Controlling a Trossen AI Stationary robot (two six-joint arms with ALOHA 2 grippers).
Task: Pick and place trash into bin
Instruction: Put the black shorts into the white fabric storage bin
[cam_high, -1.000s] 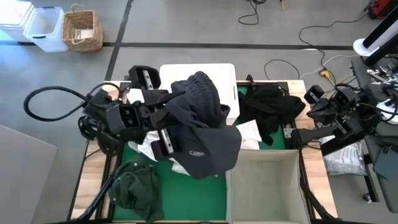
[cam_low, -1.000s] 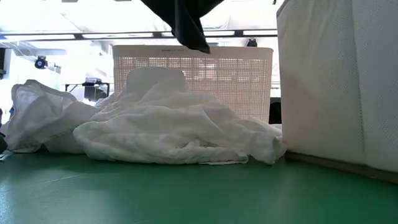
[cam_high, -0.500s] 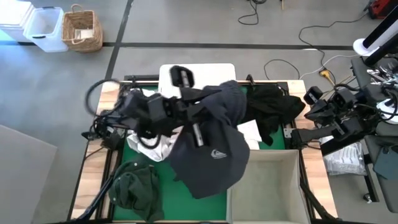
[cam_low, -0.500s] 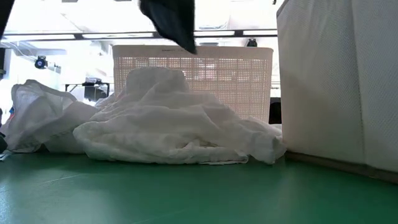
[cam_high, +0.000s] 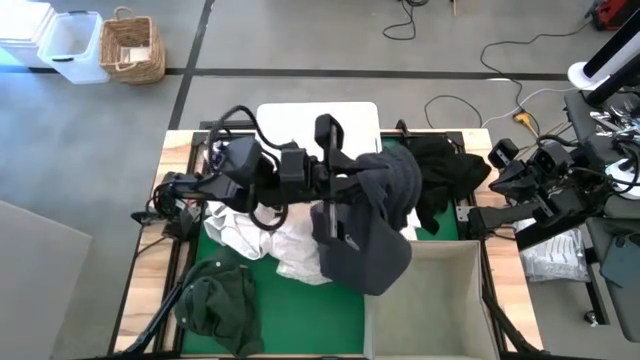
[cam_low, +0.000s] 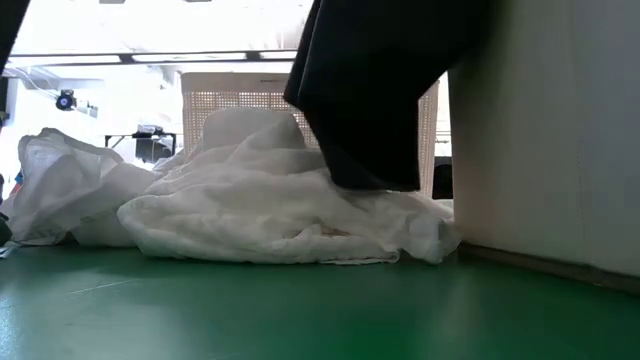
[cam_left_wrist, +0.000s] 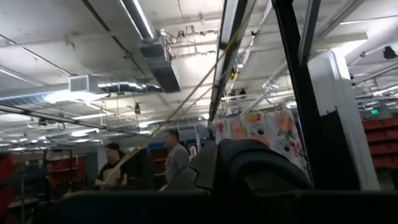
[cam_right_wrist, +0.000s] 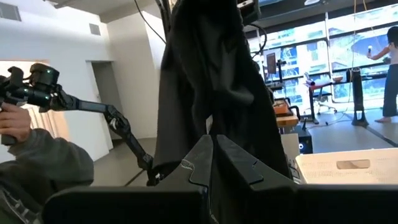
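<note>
- High view, looking straight down: the left arm reaches across the middle of the green surface (cam_high: 300, 310); its left end effector (cam_high: 372, 190) is buried in a dark grey garment (cam_high: 365, 240), closed on the cloth, the fingertips themselves hidden; the garment hangs over the far-left corner of the grey fabric bin (cam_high: 425, 300), whose front edge is cut off by the frame; a crumpled pile of white sheets (cam_high: 290, 245) lies beneath the arm; a dark green garment (cam_high: 215, 300) sits at the front left of the surface; a black garment (cam_high: 440, 175) lies at the back right, beside the white tub (cam_high: 290, 115), which the arm partly covers; the right arm waits at the right edge, its right end effector (cam_high: 500, 160) closed and holding nothing.
- Low view, at surface height: the dark garment (cam_low: 380, 90) hangs from above, its top cut off, its lower hem just over the white sheets (cam_low: 270, 210); whether it touches them is hard to tell; the perforated white tub (cam_low: 240, 110) stands behind the pile; the bin wall (cam_low: 550, 140) fills the right side.
- Left wrist view: mostly ceiling and lights; dark cloth (cam_left_wrist: 249, 168) blocks the fingers; two distant people (cam_left_wrist: 171, 162) are blurred.
- Right wrist view: the hanging garment (cam_right_wrist: 211, 81) fills the centre; a person's hand (cam_right_wrist: 15, 124) with a controller shows at one edge; the right fingers (cam_right_wrist: 239, 165) meet, closed.
</note>
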